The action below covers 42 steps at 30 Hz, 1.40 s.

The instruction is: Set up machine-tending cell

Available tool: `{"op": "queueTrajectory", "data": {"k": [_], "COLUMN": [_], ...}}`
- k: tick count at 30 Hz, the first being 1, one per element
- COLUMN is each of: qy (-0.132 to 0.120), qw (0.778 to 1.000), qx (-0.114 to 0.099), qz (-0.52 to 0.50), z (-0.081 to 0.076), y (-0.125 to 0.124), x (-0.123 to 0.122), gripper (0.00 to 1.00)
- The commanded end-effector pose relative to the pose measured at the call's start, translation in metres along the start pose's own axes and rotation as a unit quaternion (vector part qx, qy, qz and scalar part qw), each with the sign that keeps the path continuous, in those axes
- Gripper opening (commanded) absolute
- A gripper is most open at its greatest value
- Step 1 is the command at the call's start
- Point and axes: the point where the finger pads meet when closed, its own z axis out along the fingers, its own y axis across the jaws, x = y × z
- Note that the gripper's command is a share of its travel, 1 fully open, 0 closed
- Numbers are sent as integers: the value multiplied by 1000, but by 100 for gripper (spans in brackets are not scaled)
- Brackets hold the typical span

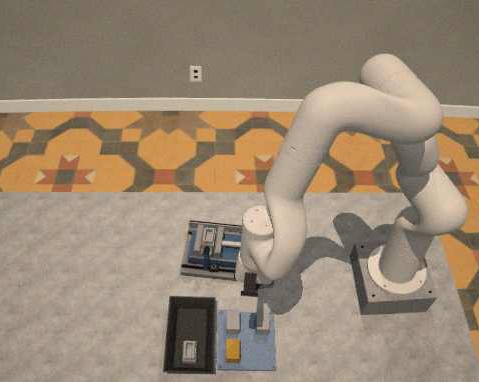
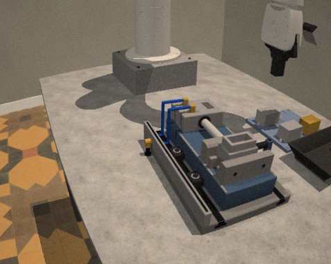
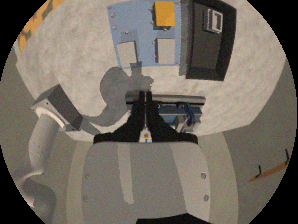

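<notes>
Gripper (image 2: 277, 70), fingers closed on nothing, hangs in the air between the vise and the infeed plate (image 1: 267, 357); finished part (image 2: 239, 141) sits in the vise (image 2: 245, 188).

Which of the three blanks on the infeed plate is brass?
The yellow block at the plate's front, nearest the tray's finished part; the two behind it are grey aluminium.

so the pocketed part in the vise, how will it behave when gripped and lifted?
The finished part looks like a rigid metal block, so likely stiff and heavy for its size. Its open pocket leaves thin-looking walls and flat sides, so probably slippery. Blocky shape: unlikely to roll.
</notes>
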Motion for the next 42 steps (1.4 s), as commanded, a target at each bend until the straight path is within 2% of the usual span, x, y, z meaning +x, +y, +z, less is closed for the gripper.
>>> {"op": "queueTrajectory", "data": {"k": [1, 13, 24, 42], "qy": [0, 0, 0, 0], "qw": [1000, 1000, 1000, 1000], "qx": [-1, -1, -1, -1], "qz": [0, 0, 0, 0], "z": [6, 31, 45, 50], "y": [1, 1, 1, 1], "x": [0, 0, 0, 0], "gripper": [0, 0, 0, 0]}}
